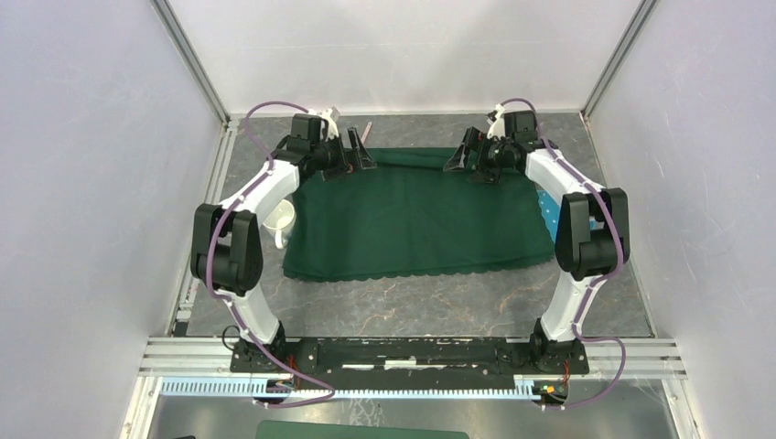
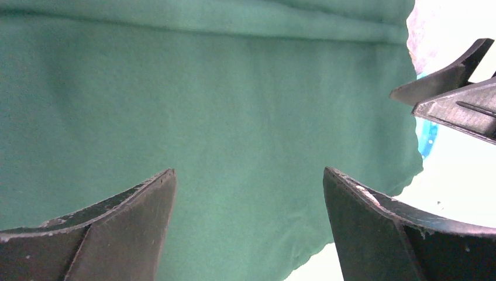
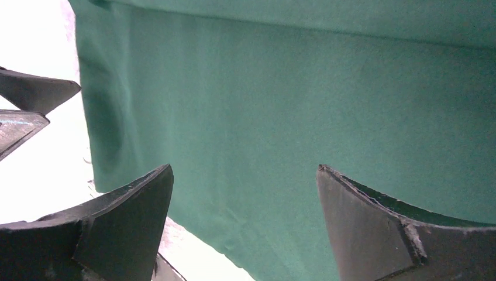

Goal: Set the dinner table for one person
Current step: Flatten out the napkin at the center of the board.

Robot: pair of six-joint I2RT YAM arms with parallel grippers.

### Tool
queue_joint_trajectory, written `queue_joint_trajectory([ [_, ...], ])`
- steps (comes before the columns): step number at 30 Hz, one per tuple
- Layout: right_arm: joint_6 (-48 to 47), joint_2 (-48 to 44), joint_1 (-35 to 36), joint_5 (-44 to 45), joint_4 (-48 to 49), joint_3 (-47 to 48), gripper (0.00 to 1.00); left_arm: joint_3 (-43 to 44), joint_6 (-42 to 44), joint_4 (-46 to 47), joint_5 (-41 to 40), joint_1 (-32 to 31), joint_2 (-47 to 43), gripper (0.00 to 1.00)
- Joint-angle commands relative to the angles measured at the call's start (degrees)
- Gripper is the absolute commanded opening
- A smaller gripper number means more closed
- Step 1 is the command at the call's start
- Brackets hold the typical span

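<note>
- Black fingers (image 2: 117, 228) of the left tool (image 2: 248, 170) fill the bottom of its own wrist view, spread wide with nothing between them. Released, not gripping anything.
- Same story for the right tool (image 3: 243, 167): jaws wide apart and empty, just green fabric showing under the gap.
- What they're both hanging over is the dark green cloth (image 1: 412, 219) with the scalloped edge. Its far edge sits right below the two tools, and the rest runs from them back toward the arm bases.
- The bit that matters: the cloth's long axis runs sideways, straight from one tool to the other. The left tool is over the far edge, well in from the left corner, and the right tool is over it well in from the right corner, so each arm has its own corner closest.
- That far edge looks doubled over into a fold under the tools. My guess is each one drops and pinches that edge to pull it flat.
- The tabletop (image 1: 412, 302), grey and veiny, lies under everything and shows bare all around the cloth.
- A white mug (image 1: 284, 224) sits just off the cloth beside the left arm, and something light blue (image 1: 547, 215) peeks out by the right arm. Can't tell what it is.
</note>
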Motion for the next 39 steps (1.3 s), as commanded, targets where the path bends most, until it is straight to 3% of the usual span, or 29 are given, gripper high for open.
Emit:
queue_joint_trajectory([
  [1, -2.09, -2.13, 2.98, 2.22, -1.25, -2.07, 0.98, -1.38, -2.72, 2.75, 3.45, -1.07, 0.19, 1.0],
  [10, 4.05, -2.21, 3.81, 1.86, 8.15, -11.74, 0.98, 2.49, -5.41, 8.51, 7.7, -1.48, 7.76, 1.0],
  [22, 2.13, 5.02, 3.69, 5.24, 5.7, 0.42, 0.98, 3.78, -6.51, 12.84, 8.95, -1.66, 14.8, 1.0],
  [39, 0.27, 9.73, 1.0, 6.86, 4.91, 1.72, 0.98, 1.63, -7.13, 14.13, 9.57, -2.33, 18.79, 1.0],
])
